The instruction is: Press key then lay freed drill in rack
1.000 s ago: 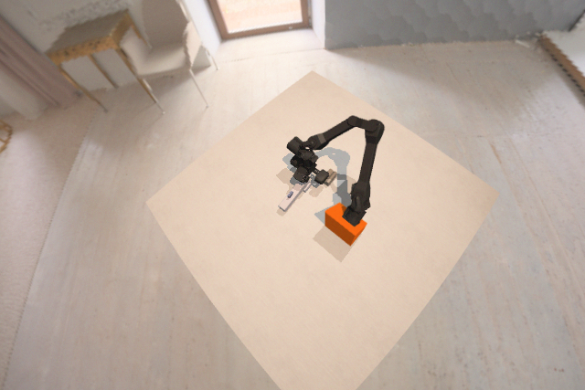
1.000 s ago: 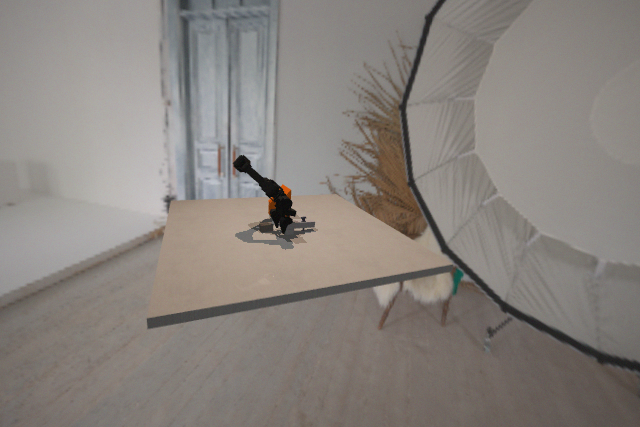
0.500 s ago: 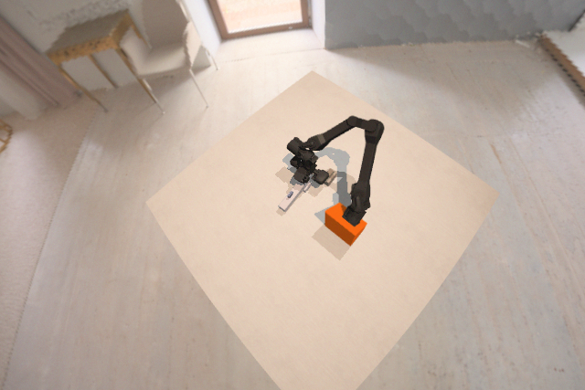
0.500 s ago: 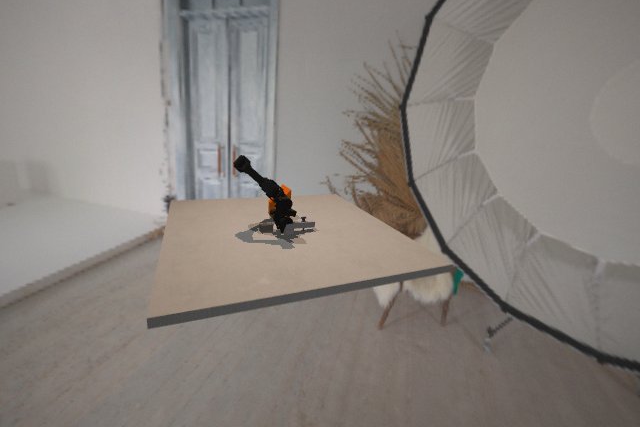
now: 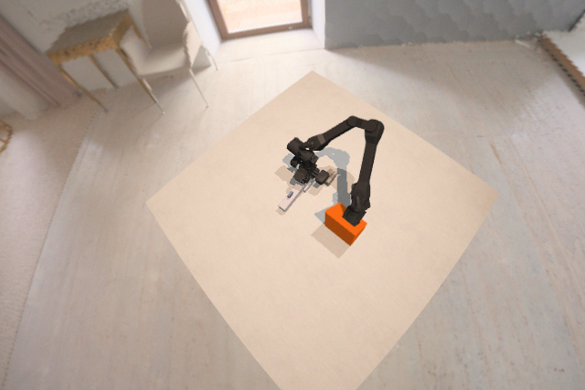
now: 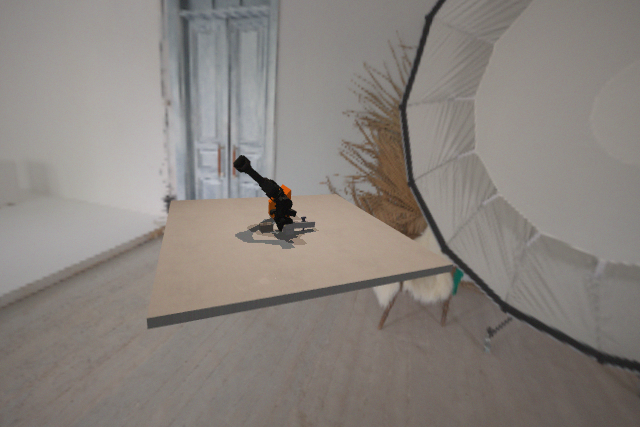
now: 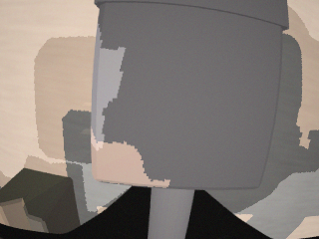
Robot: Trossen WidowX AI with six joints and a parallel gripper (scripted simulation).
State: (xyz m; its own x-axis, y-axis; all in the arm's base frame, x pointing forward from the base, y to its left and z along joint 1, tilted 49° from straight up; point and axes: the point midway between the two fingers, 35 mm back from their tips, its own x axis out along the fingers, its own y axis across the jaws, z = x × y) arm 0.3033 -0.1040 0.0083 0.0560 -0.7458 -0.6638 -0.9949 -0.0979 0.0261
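Black hand point(image 5: 312, 178) point(image 6: 281, 229) point(image 7: 165, 179) is pinching the grey shank point(image 7: 170, 214) of the drill, while the orange block point(image 5: 344, 225) point(image 6: 285, 189) (quite bright) is supporting the arm's base.

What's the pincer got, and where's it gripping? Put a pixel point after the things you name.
The pincer point(image 5: 309, 176) point(image 6: 282, 229) point(image 7: 165, 179) is closed on the slim grey rod point(image 7: 171, 214), by the stretch just outside the grey block point(image 7: 189, 100). Rod's far end is out of sight.

Pale chair point(image 5: 163, 57) beside wooden table point(image 5: 91, 36).
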